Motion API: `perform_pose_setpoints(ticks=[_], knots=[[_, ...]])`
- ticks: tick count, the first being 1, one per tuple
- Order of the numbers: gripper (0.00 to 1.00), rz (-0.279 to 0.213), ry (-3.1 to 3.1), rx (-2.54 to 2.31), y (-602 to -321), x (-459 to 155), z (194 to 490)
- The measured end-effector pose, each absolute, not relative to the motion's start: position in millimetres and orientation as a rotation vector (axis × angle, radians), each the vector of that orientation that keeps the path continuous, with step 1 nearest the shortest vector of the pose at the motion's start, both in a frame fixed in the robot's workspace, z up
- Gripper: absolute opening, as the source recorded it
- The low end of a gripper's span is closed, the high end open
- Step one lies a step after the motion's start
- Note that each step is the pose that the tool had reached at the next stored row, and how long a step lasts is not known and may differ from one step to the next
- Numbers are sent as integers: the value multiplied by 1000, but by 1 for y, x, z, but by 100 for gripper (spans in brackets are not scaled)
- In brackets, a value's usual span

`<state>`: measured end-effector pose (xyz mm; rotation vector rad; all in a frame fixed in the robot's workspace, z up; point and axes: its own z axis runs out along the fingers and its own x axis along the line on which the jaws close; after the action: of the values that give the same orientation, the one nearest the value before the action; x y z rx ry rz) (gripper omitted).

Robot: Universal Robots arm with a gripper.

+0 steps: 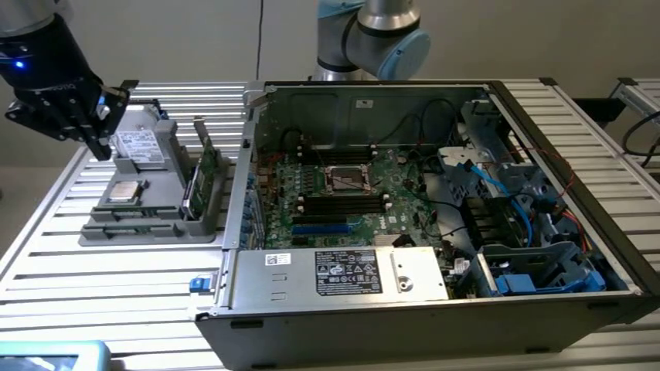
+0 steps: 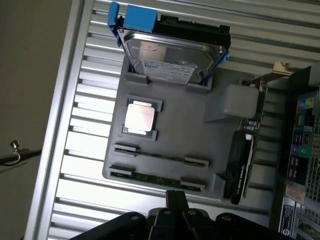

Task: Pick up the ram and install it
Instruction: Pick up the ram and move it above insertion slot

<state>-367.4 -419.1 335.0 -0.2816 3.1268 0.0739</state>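
Hovering shut and empty, the fingers [image 2: 176,200] of the lone robot arm hang above a grey parts holder [image 2: 190,130] without touching it, pressed together with nothing between them. In the exterior view they sit at the upper left of the frame, over the near end of the holder.

The ram [image 2: 150,178], a slim green stick, stands on edge in the holder's long groove closest to the fingers in the wrist view. A second thin stick [image 2: 160,156] rests in the groove just beside it. Past these sit a square processor chip [image 2: 139,117] in its own recess and a hard drive [image 2: 172,57] propped at the holder's end. A taller card [image 2: 245,160] stands on edge along one side.

The holder rests on a slatted metal counter [image 2: 90,165]. Next to it, filling the centre and right of the exterior view, an open computer case [image 1: 433,309] lies on its side with the motherboard [image 1: 351,193] exposed and long dark slots [image 1: 335,202] beside the socket.

The work appears to be at its opening step, the approach to the pickup, with the ram untouched. A grasp would likely call for the fingers to part, line up square across the stick's narrow edges and come down cleanly, since the neighbouring stick and the groove walls leave little room.
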Motion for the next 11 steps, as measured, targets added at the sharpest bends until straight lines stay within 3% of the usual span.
perform_pose_setpoints(ticks=[11], knots=[[11,74,3088,-592,-419,-367,334]])
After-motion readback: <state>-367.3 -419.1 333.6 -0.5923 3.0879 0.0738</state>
